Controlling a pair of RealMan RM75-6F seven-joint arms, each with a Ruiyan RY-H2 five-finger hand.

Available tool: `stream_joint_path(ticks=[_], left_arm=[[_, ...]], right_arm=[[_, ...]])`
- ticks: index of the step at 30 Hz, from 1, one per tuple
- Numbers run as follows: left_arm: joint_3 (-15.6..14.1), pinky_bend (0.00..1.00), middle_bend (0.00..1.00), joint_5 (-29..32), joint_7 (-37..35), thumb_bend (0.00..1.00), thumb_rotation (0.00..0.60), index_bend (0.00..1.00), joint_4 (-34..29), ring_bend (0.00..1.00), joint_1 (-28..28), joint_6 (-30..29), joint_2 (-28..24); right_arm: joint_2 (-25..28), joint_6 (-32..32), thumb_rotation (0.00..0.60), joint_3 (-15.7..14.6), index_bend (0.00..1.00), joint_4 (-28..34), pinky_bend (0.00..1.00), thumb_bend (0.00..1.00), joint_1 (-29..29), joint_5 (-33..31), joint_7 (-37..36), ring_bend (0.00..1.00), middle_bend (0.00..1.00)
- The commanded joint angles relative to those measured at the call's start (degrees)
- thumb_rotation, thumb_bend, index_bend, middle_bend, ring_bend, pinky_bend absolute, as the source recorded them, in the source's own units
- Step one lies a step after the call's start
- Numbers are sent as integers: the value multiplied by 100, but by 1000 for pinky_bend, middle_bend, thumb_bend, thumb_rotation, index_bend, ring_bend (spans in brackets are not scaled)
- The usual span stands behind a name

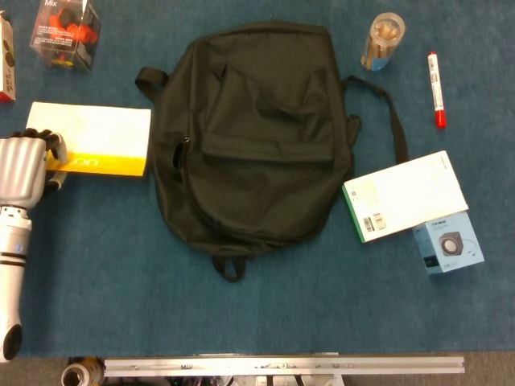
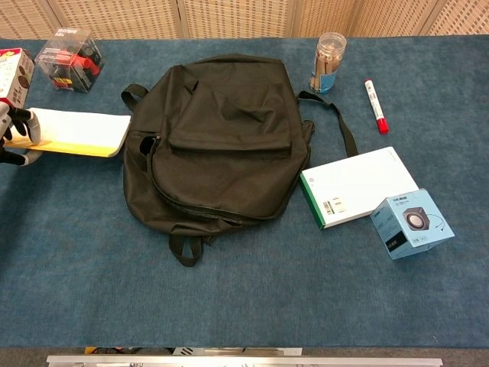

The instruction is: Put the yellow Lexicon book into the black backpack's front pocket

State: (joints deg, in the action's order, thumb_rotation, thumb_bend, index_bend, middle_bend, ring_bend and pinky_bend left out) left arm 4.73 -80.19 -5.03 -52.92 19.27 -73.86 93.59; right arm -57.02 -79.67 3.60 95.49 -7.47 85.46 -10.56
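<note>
The yellow and white Lexicon book (image 1: pixel 92 138) (image 2: pixel 76 132) hovers just left of the black backpack (image 1: pixel 253 133) (image 2: pixel 218 141), its right end near the bag's side. My left hand (image 1: pixel 26 167) (image 2: pixel 14 136) grips the book's left end, fingers wrapped over its edge. The backpack lies flat in the middle of the blue table, its front pocket flap (image 1: pixel 269 112) facing up and closed. My right hand is in neither view.
A green-edged white box (image 1: pixel 405 195) and a small blue speaker box (image 1: pixel 447 242) lie right of the backpack. A clear jar (image 1: pixel 382 40) and a red marker (image 1: pixel 434 78) sit at the back right. A plastic box of red items (image 1: pixel 64 32) stands back left.
</note>
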Motion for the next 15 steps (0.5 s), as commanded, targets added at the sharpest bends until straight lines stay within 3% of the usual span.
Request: stream_joint_path(ticks=[1,9,15], left_arm=[[-26,571,595,-66,189,251,600,660,165,495,-19,-98,99],[-14,681,654,-159,215,282,600,701,294,565,-39,-251,165],[0,691,658,-254,56,284,600,695,177,571,-84,-436,58]], right_arm=[[7,11,600,-2,0,11,0,150,-5,2,-3,0,58],[28,32,600,-3,0,46,0,150,-29,34,-7,0,67],[48,131,600,-23,0,114,0,150,-122,143,106,0,67]])
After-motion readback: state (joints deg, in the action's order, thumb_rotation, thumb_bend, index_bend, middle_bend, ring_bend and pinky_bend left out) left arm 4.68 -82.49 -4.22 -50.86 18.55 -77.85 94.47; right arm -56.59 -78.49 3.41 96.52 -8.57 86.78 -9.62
